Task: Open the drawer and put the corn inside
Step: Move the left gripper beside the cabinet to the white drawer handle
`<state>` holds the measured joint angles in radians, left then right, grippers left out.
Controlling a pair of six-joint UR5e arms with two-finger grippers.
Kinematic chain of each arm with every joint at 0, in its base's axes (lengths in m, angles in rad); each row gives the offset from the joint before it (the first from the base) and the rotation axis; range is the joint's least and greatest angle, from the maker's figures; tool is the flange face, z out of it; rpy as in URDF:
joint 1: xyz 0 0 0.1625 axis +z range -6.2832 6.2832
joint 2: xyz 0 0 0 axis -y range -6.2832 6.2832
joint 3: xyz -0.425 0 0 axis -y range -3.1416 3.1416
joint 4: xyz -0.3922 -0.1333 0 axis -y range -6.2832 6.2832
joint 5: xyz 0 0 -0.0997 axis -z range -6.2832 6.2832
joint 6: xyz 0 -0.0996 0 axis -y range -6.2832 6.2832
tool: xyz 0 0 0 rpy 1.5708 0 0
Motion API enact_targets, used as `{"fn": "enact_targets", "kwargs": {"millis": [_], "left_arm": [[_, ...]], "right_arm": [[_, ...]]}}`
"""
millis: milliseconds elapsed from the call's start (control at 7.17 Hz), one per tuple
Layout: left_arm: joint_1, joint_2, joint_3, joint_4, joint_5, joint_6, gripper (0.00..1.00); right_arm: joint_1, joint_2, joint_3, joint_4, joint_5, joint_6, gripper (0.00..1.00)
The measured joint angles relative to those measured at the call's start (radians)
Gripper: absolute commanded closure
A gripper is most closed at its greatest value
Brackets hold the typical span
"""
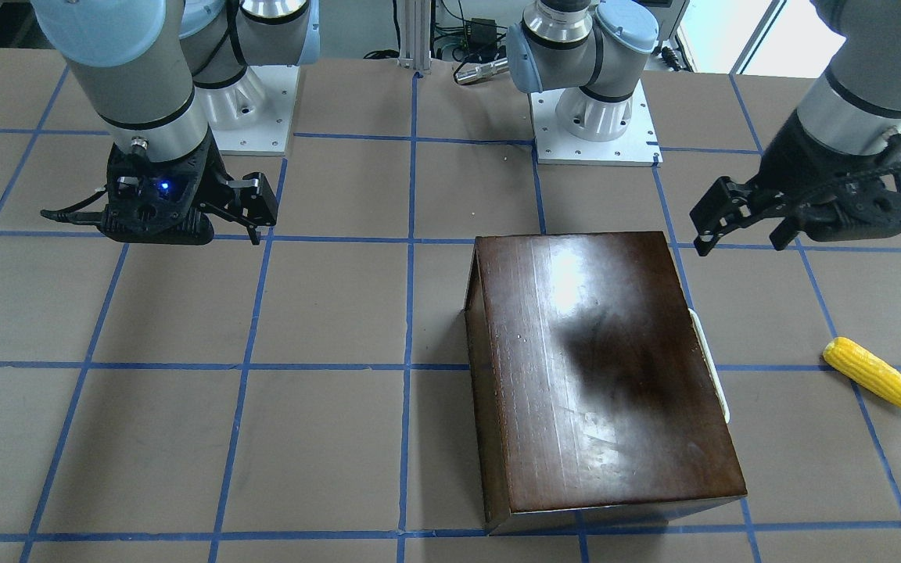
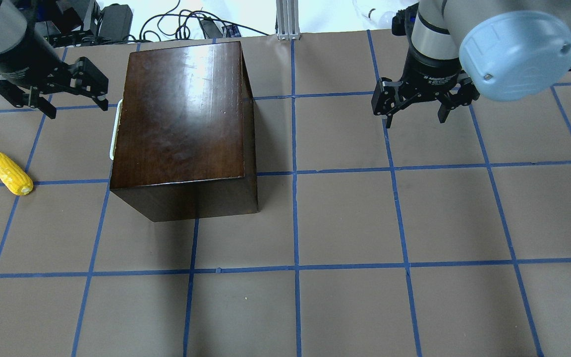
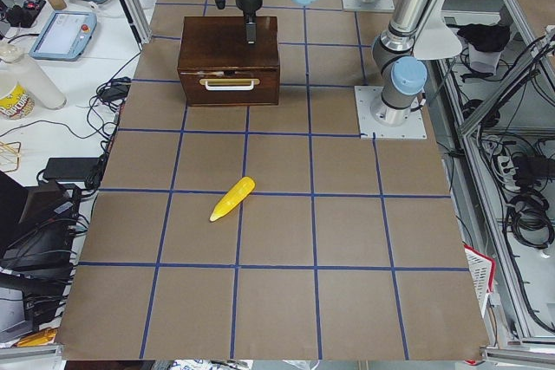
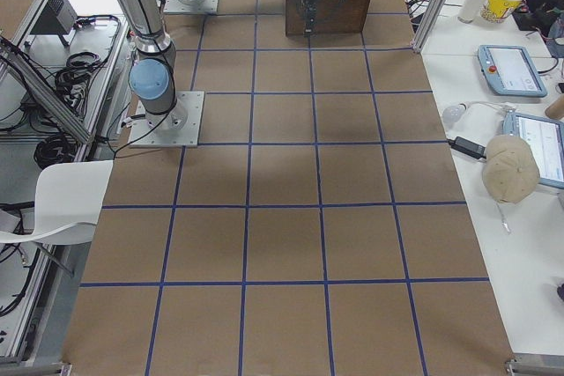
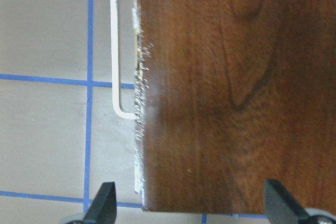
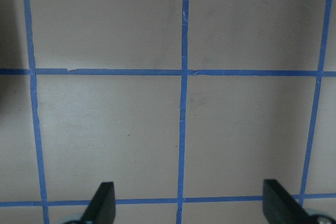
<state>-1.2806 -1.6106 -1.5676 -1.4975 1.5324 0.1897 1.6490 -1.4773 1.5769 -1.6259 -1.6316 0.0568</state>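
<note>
Though overhead hides its front | exterior left shows drawer (image 3: pixel 227 91) shut

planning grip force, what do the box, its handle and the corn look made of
Box: wood, seemingly varnished; grain and glare on its dark top.
Handle: smooth, whitish; plastic or painted metal, unclear.
Corn: probably plastic; uniform bright yellow, bumpy.

Glossy dark wood box (image 2: pixel 181 114), grain visible; smooth whitish handle (image 5: pixel 116 51); bumpy yellow plastic-looking corn (image 1: pixel 881 378); matt brown paper-like bench (image 2: pixel 414 223) cover.
</note>
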Motion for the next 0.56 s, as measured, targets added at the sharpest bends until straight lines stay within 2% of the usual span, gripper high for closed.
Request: {"fn": "enact_targets", "kwargs": {"millis": [279,558], "left_arm": [[0.142,-0.036,-0.005,0.009,-0.069,0.205,0.00],[0.194,-0.102,-0.011,0.050,-0.151,0.318,0.00]], "right_arm": [[0.000,0.000,0.000,0.000,0.000,0.000,0.00],[0.000,0.000,0.000,0.001,0.000,0.000,0.00]]}}
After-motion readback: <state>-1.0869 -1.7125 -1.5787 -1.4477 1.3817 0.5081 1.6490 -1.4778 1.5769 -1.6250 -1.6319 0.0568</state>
